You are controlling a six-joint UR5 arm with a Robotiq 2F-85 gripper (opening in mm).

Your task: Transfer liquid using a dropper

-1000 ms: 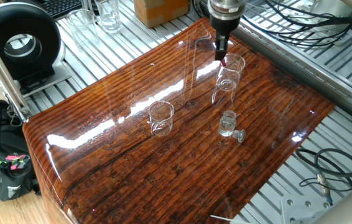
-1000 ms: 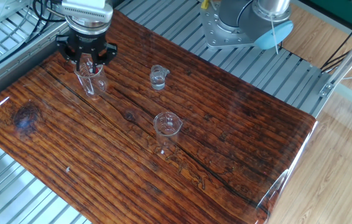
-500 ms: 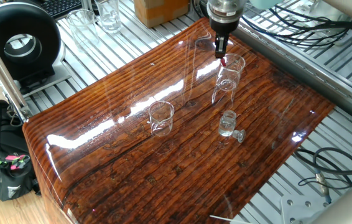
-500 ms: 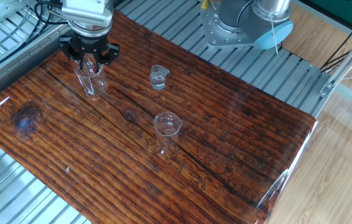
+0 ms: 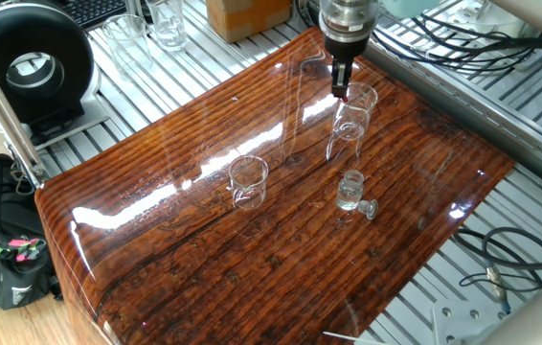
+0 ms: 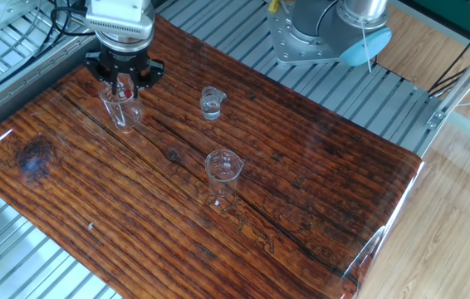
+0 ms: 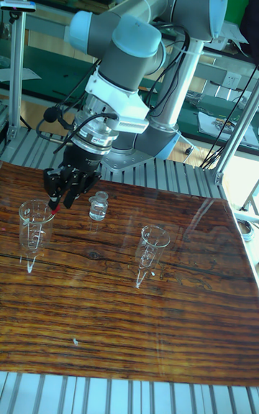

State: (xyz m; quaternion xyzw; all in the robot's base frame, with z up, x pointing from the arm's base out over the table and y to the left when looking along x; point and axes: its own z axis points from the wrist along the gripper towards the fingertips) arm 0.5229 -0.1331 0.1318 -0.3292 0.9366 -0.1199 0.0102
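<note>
three glass things stand apart on the shiny wooden table [image 5: 204, 249]. the gripper [image 5: 340, 84] is at the top of the frame in one fixed view, right above the tall glass [image 5: 350, 120]. its fingers are pinched together on the red bulb [image 7: 54, 203] of the dropper [image 6: 121, 95]. the thin clear tube hangs down inside the tall glass, so the tip can reach the liquid at the bottom. i cannot see the liquid. holding the bulb lets the robot squeeze it. the small bottle [image 5: 350, 190] sits lower in the frame, with its stopper [image 5: 370, 208] lying beside it. the other glass [image 5: 248, 181] waits near the middle, likely for the drops.
</note>
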